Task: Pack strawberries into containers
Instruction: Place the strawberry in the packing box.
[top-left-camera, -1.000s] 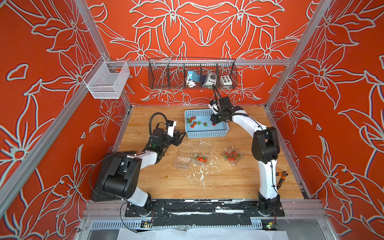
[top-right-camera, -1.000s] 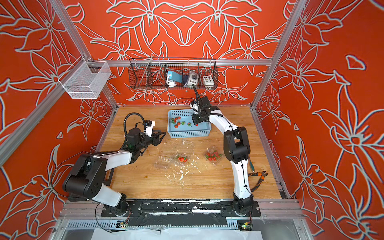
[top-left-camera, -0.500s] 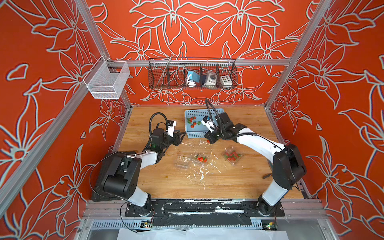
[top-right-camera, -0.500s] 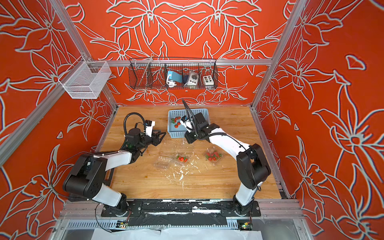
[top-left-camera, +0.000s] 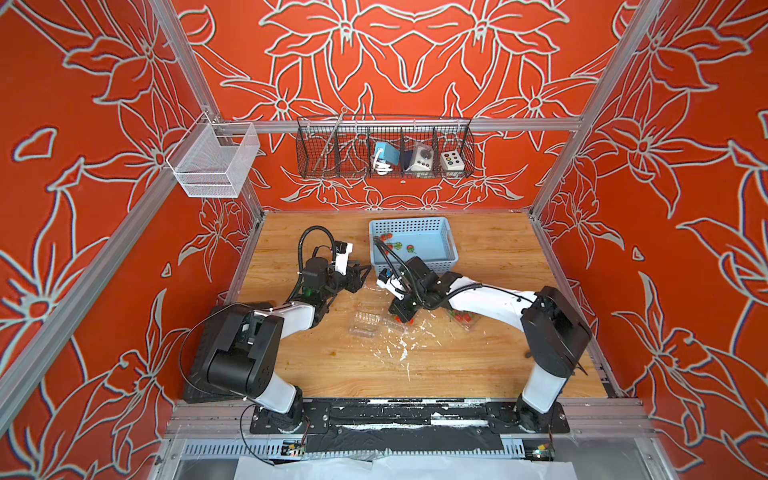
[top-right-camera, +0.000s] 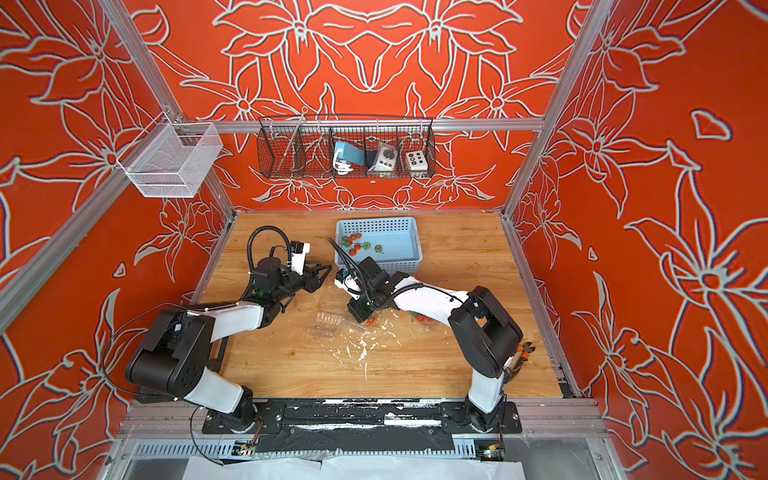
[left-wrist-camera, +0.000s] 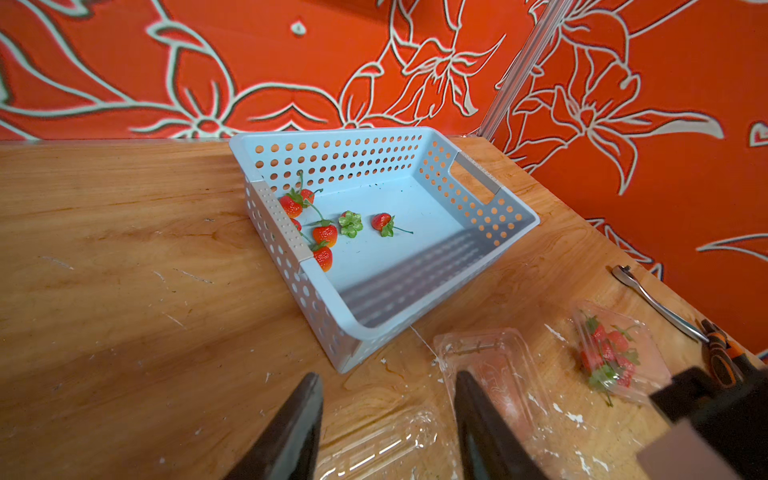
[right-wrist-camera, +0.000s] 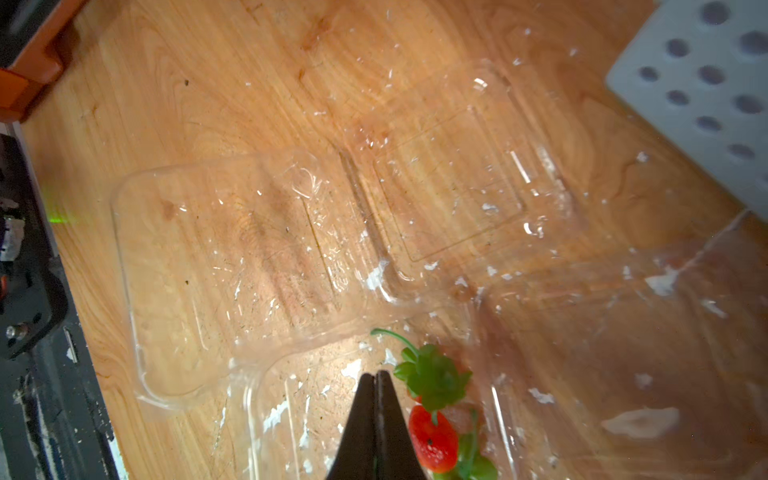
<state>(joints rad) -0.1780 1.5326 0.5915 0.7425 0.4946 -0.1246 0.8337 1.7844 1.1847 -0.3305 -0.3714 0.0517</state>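
Nearest, both arms rise from the front edge of the desk (top-left-camera: 478, 365). The right arm (top-left-camera: 490, 299) reaches low and inward, wrist bent down. The right pincer (top-left-camera: 401, 313) points into the middle clamshell (right-wrist-camera: 291, 424), tips pressed together (right-wrist-camera: 376, 376). A strawberry (right-wrist-camera: 432, 440) lies just beside them; whether a stem is pinched cannot be told. Next to it lies the empty clamshell (right-wrist-camera: 232, 270), lid open flat. The third clamshell (top-left-camera: 463, 318), partly hidden by the right forearm, holds several berries. The left arm (top-left-camera: 291, 316) is elbowed up, and the left pincer (left-wrist-camera: 386, 376) hangs over the desk, jaws apart, gripping nothing. Farther back is the light blue perforated basket (top-left-camera: 440, 232), with loose strawberries (left-wrist-camera: 324, 235) gathered at one end.
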